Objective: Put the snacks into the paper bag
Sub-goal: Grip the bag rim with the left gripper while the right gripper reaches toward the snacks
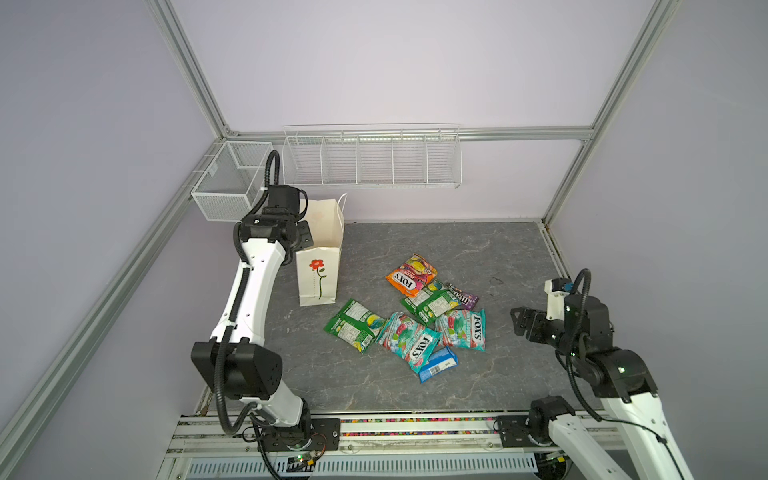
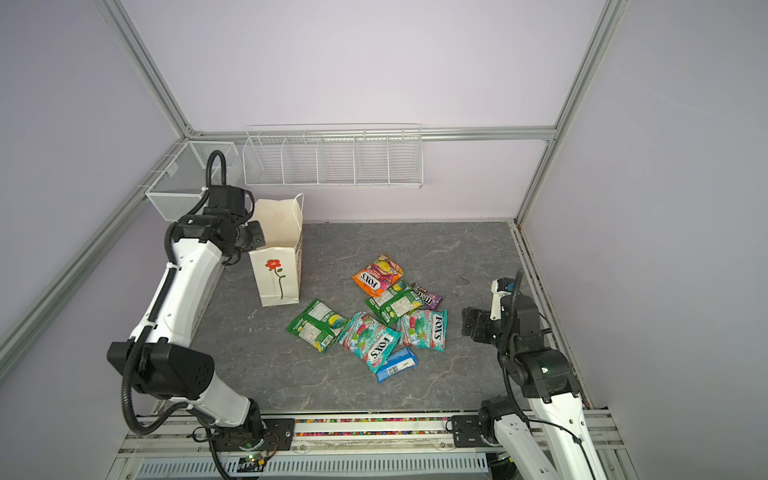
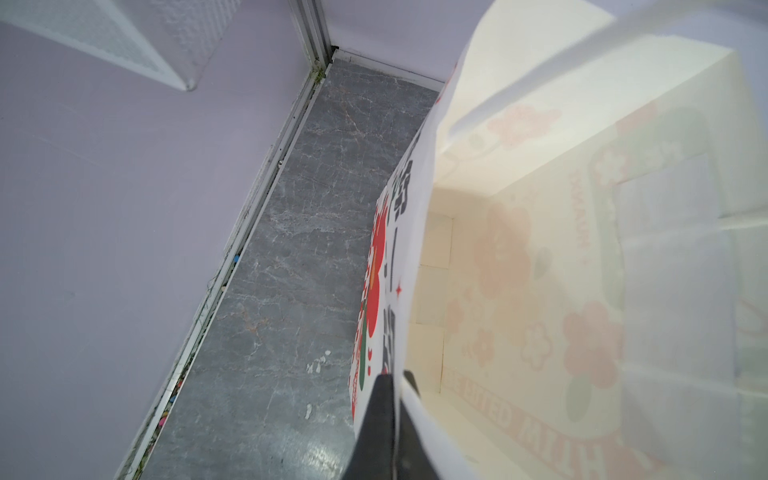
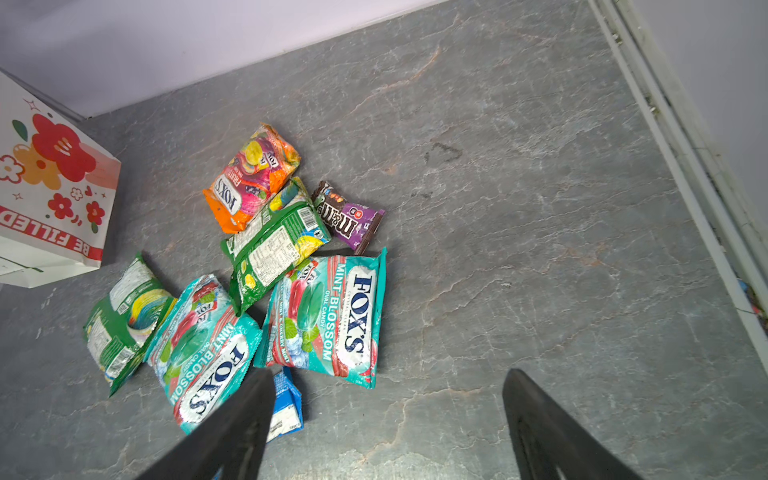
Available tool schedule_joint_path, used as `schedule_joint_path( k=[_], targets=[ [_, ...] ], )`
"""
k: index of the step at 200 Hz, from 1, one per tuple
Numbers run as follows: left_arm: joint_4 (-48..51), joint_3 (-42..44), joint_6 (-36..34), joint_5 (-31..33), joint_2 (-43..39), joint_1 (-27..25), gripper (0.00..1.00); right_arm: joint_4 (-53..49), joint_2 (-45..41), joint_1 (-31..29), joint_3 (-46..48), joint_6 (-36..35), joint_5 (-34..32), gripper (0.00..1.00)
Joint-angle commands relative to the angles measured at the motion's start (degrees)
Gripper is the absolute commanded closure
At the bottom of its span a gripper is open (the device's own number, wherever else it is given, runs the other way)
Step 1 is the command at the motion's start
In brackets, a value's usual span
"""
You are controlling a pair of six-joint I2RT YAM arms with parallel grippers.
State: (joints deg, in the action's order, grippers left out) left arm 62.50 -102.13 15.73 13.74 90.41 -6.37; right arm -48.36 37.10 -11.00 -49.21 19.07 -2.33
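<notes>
paper bag (image 3: 519,249) | left gripper (image 3: 397,378) pinching rim | right gripper (image 4: 388,374) spread wide

In both top views we look down from high at the front, facing the back wall (image 1: 395,62), over the whole table (image 1: 519,257). Our left wrist view sits close over the paper bag (image 3: 519,291), peering inside. Our right wrist view looks down on the snacks (image 4: 324,316) from farther off, sharing them with the top views.
</notes>
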Motion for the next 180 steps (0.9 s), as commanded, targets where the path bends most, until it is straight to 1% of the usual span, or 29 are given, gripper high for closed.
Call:
schedule_joint_path(
  k=[1,38,42,61,98,121,158,180],
  targets=[
    [0.5,3.8,-0.8,0.5,-6.4,0.1,1.0,1.5,2.5,-0.4,0.0,-1.5,6.4,0.12],
    [-0.5,10.2,-0.6,-0.6,-15.0,0.1,1.0,2.0,6.6,-0.4,0.1,-1.7,13.8,0.12],
    [-0.5,10.7,-0.6,-0.7,-15.8,0.1,1.0,2.1,7.1,-2.0,0.1,-1.7,14.6,0.12],
    [-0.3,12.8,-0.5,-0.8,-18.8,0.1,1.0,2.6,9.2,-3.6,0.2,-1.3,17.3,0.12],
    [-0.5,16.2,-0.4,-1.4,-22.6,0.1,1.0,3.4,13.0,-9.2,-1.6,0.0,17.4,0.11],
    [-0.5,18.2,-0.2,-1.6,-24.1,0.1,1.0,6.3,15.3,-13.8,-3.2,3.0,17.3,0.1],
    [0.0,20.5,0.1,-1.5,-26.7,0.1,1.0,13.8,21.4,-23.7,-3.3,9.6,15.8,0.07],
    [0.8,21.0,0.0,-0.3,-28.0,0.1,1.0,17.0,26.3,-30.3,-4.8,13.2,13.3,0.07]
  ],
)
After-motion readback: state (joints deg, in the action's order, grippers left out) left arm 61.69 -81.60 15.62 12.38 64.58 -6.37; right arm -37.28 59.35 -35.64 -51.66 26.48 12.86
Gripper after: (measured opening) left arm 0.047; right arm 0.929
